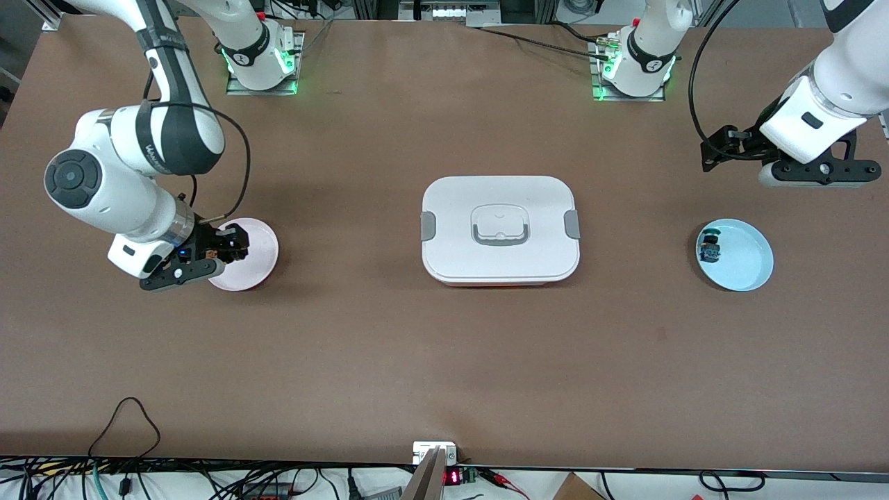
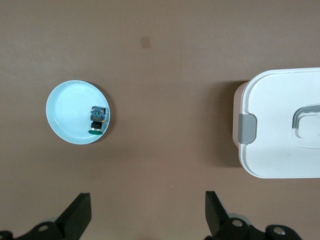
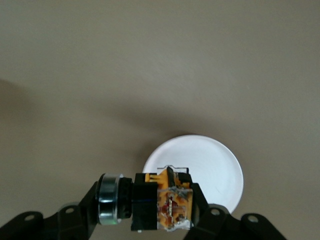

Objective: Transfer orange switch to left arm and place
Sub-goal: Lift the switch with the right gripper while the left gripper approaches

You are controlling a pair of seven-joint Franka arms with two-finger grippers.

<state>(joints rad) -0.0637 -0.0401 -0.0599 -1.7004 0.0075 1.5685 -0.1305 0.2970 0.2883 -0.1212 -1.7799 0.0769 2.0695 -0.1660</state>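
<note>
Right gripper (image 1: 221, 258) held the orange switch (image 3: 162, 206) clamped over the pink plate (image 1: 258, 239); left gripper (image 1: 722, 149), jaws wide, waited past the box (image 1: 500, 229), so the handover had to clear it.

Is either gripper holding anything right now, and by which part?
The right gripper holds the orange switch by both ends, above the pink plate. The left gripper is open and empty.

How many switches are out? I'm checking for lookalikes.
2: the orange switch in the shut right gripper over the pink plate; a blue-green switch on the blue plate.
</note>
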